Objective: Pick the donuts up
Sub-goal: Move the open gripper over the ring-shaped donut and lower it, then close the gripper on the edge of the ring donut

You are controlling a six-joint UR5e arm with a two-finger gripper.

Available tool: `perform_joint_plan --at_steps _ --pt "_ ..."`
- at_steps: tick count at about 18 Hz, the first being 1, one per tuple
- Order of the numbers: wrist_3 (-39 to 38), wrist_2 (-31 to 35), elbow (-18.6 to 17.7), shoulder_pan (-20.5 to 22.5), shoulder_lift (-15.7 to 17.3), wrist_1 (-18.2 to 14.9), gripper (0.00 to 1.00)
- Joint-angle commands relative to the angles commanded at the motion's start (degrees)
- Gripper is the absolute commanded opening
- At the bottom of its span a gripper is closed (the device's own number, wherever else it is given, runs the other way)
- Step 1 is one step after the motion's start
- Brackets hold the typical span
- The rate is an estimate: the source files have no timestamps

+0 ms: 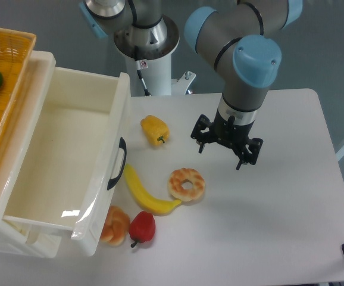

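Glazed toy donut (187,184) flat on the tabletop (279,214): probably light, rigid, slick; best pinched across one side of its ring; gripper (227,149) jaws open, empty.

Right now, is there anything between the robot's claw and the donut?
No. In the camera view only bare white table shows between the open gripper and the donut. The banana touches the donut's far side, away from the gripper.
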State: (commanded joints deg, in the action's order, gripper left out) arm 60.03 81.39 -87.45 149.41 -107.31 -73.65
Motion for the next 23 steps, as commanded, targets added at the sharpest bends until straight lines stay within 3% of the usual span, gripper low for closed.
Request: perform_joint_plan --at_steps 4,7,23 --pt "0.1 -0.2 -1.4 -0.1 -1.4 2.2 1.0" --pt "0.1 -0.2 -2.9 -0.4 -2.7 7.6 1.0" --pt "0.3 1.5 -2.6 -4.4 -13.4 10.8 1.0"
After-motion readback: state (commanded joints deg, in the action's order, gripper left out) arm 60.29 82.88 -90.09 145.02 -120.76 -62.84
